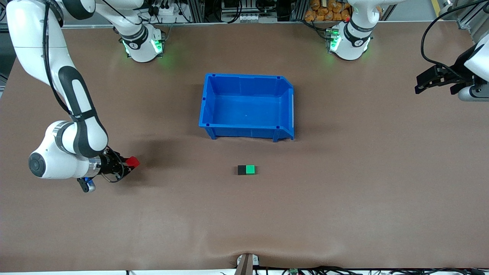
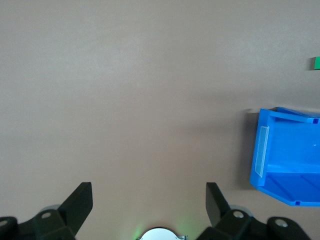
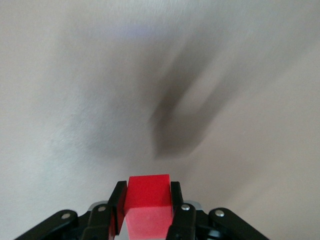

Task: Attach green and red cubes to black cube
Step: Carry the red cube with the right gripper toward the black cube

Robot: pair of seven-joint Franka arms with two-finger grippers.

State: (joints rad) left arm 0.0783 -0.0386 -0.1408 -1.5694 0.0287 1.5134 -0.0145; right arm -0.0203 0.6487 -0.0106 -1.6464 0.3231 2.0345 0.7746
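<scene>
A plain matte brown counter (image 1: 344,198) fills the scene, with no pattern on it. A bright blue bin (image 1: 247,107) sits on it, the same solid blue inside and out, with a pale translucent strip on one wall. Near it lie a bright green cube (image 1: 250,169) and a matte black cube (image 1: 242,170), both one flat colour. A bright red cube (image 1: 132,161) shows between the black fingers of the right pincer (image 3: 148,207). The left pincer (image 1: 420,84) is also black. Both arms are glossy white with black bands, and their bases glow with green lights.
</scene>
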